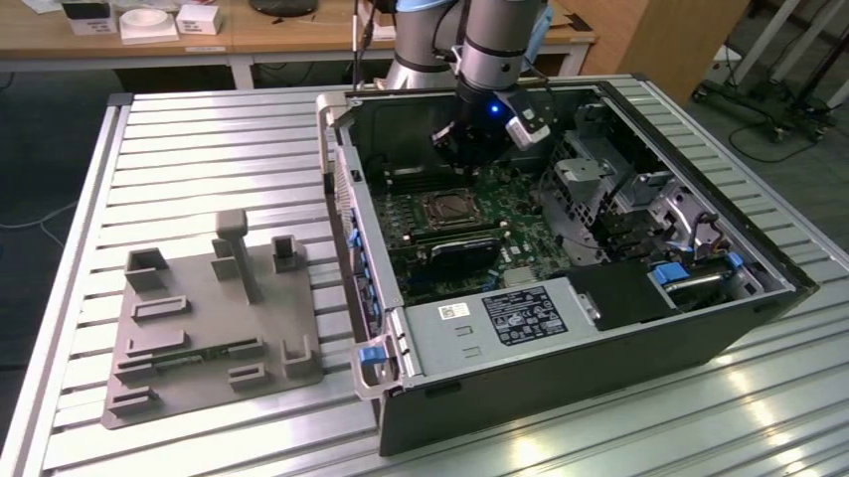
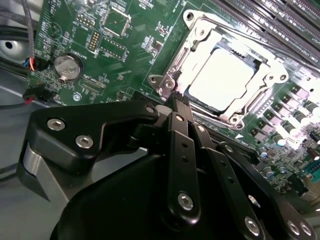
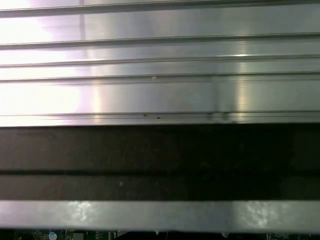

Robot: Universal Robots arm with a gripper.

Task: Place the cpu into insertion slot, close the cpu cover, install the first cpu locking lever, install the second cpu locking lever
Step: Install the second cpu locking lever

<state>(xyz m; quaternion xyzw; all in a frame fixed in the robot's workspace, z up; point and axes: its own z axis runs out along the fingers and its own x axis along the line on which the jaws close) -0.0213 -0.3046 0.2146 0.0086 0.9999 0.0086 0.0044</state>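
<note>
The cpu (image 2: 222, 80), a bright silvery square, lies in the insertion slot (image 2: 231, 118) on the green board. The cpu cover (image 2: 200, 37), a silvery frame, lies down around it. My gripper (image 2: 175, 99) has its two black fingers pressed together with nothing visible between them. Their tips sit at the slot's corner, beside a shiny metal tab (image 2: 164, 84). In the exterior view the gripper (image 1: 467, 159) hangs inside the open computer case, just behind the insertion slot (image 1: 448, 209). How the locking levers stand I cannot tell.
Long memory slots (image 2: 280, 15) run beside the socket, and a coin battery (image 2: 67, 66) sits on the board. A grey power supply (image 1: 511, 318) and the case wall (image 1: 348, 229) hem in the board. A grey fixture plate (image 1: 213, 318) lies on the ribbed metal table (image 3: 160, 60).
</note>
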